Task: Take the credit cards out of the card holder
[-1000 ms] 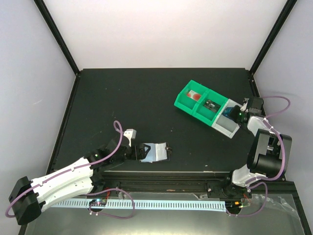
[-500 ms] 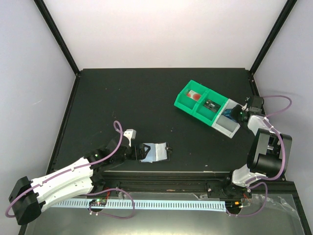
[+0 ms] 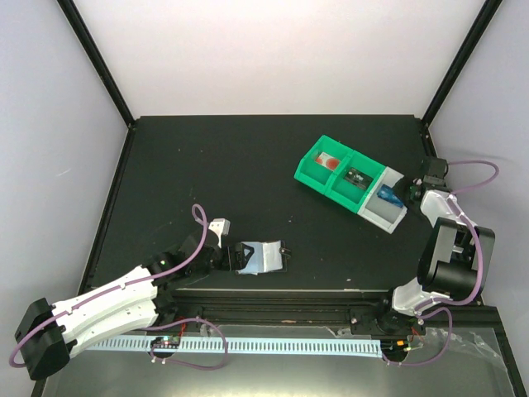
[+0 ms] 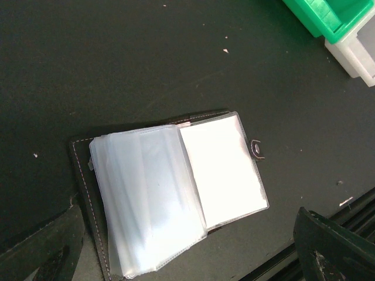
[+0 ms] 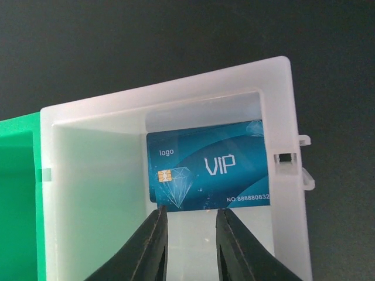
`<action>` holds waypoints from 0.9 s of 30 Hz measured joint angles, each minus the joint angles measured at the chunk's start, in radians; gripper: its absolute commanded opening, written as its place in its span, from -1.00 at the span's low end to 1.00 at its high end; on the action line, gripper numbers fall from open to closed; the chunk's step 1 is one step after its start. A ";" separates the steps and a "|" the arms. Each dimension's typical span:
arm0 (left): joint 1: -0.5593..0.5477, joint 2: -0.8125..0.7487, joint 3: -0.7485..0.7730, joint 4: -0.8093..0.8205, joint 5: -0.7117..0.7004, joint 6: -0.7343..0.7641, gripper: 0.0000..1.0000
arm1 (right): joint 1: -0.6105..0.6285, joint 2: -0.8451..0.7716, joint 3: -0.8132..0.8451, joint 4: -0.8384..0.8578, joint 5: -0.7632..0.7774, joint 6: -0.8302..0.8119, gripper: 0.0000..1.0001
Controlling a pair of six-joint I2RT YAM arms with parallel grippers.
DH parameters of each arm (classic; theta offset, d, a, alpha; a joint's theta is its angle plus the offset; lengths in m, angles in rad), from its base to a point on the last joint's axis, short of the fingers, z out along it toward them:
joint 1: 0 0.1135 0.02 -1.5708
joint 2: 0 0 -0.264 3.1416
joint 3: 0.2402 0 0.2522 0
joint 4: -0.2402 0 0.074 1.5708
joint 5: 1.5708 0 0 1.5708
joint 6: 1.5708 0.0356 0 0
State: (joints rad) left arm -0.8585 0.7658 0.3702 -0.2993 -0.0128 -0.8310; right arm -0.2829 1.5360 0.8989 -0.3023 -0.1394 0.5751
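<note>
The card holder (image 3: 264, 255) lies opened flat near the table's front edge, and its clear sleeves (image 4: 152, 199) show white with glare. My left gripper (image 3: 240, 255) is low over its left side, open wide, one finger (image 4: 41, 249) on each side of it (image 4: 331, 249). One blue credit card (image 5: 211, 167) marked VIP lies flat in the white end compartment (image 5: 88, 175) of the tray. My right gripper (image 5: 189, 212) hovers just short of the card's near edge, its jaws slightly apart and empty. From above the card (image 3: 387, 195) shows beside my right gripper (image 3: 405, 196).
The green-and-grey compartment tray (image 3: 312, 168) sits at the right rear, with a red-and-white item (image 3: 330, 161) and a dark green item (image 3: 356, 175) in its green sections. A black rail (image 3: 281, 294) runs along the front edge, close in front of the holder.
The right gripper's jaws have parted and it has drawn back to the right, off the tray's white compartment. The blue card stays in that compartment. Left arm and holder are unmoved.
</note>
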 measured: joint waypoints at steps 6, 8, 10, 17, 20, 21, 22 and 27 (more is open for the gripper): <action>0.000 0.000 -0.002 0.001 0.003 0.000 0.98 | 0.003 -0.019 0.021 -0.052 -0.001 0.028 -0.39; 0.000 0.000 -0.009 0.009 0.014 0.000 0.98 | 0.011 -0.044 0.021 -0.061 -0.005 0.029 -0.38; 0.000 0.003 -0.018 0.016 0.023 0.000 0.98 | 0.022 -0.072 0.021 -0.066 -0.017 0.029 -0.38; 0.000 0.064 -0.022 0.044 0.062 0.001 0.96 | 0.146 -0.169 0.021 -0.071 -0.105 0.003 -0.36; 0.000 0.103 -0.023 0.060 0.069 0.001 0.95 | 0.221 -0.194 0.021 -0.084 -0.126 -0.016 -0.36; 0.000 0.117 -0.024 0.065 0.070 0.001 0.93 | 0.248 -0.204 0.021 -0.091 -0.131 -0.021 -0.36; 0.000 0.129 -0.027 0.070 0.070 0.001 0.92 | 0.275 -0.214 0.021 -0.098 -0.135 -0.027 -0.36; 0.005 0.153 -0.042 0.097 0.082 0.000 0.87 | 0.420 -0.292 0.004 -0.110 -0.145 -0.043 -0.37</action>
State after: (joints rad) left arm -0.8536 0.9188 0.3279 -0.2020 0.0696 -0.8310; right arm 0.1368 1.2442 0.9031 -0.4122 -0.2840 0.5316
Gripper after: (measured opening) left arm 0.949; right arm 0.317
